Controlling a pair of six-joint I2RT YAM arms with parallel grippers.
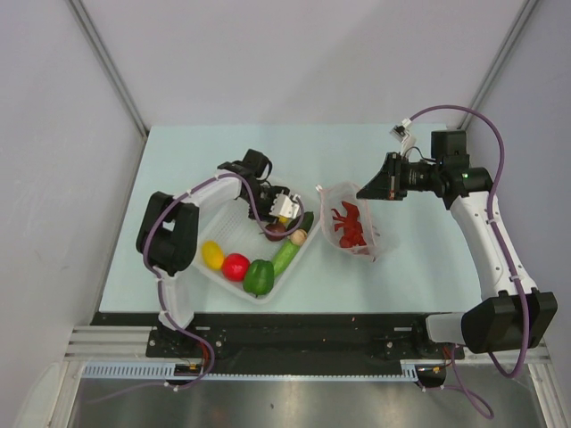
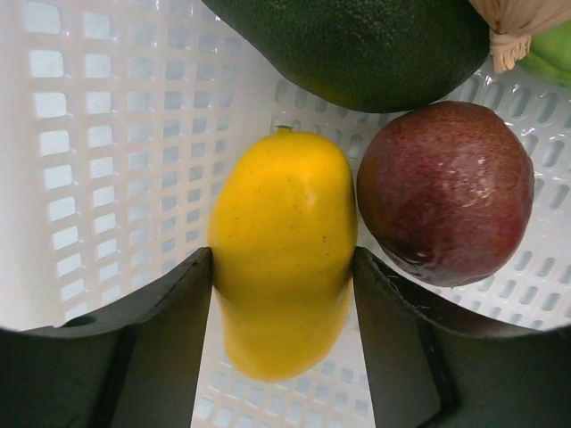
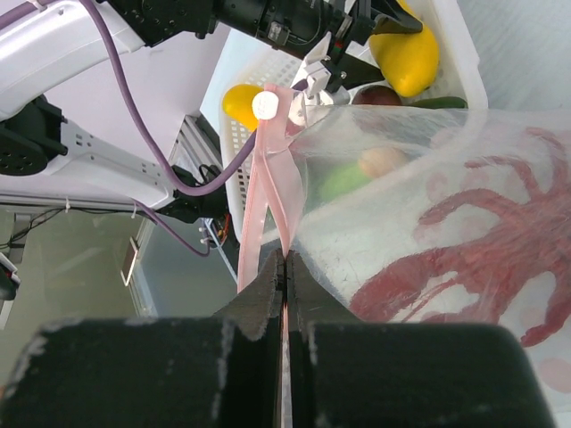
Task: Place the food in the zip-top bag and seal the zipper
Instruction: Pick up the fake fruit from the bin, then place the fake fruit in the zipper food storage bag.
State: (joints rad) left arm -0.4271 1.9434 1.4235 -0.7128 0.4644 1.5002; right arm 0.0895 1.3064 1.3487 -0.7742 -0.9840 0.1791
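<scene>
Fingers of left gripper are spread, one either side of a yellow piece on the basket floor. Their inner edges just meet its flanks; can't tell if they're pressing yet. Judging by look, it's hard, glossy, light plastic w/ a rounded body, so prob. slippery. Best taken across the mid-width, not the tapered end. A dark plum sits just right of the right finger, touching or nearly touching the yellow piece, and may get nudged. Beyond the tips, a dark green piece and the beige mushroom are cut off by the frame edge.

Right gripper has its fingers pressed together, pinching the pink zipper of the zip-top bag. The film looks thin, floppy and crinkly; the strip is the stiffer hold. The red lobster lies inside the bag, right of the fingers. How wide the mouth gapes is unclear. From above, the left arm hides the yellow piece.
</scene>
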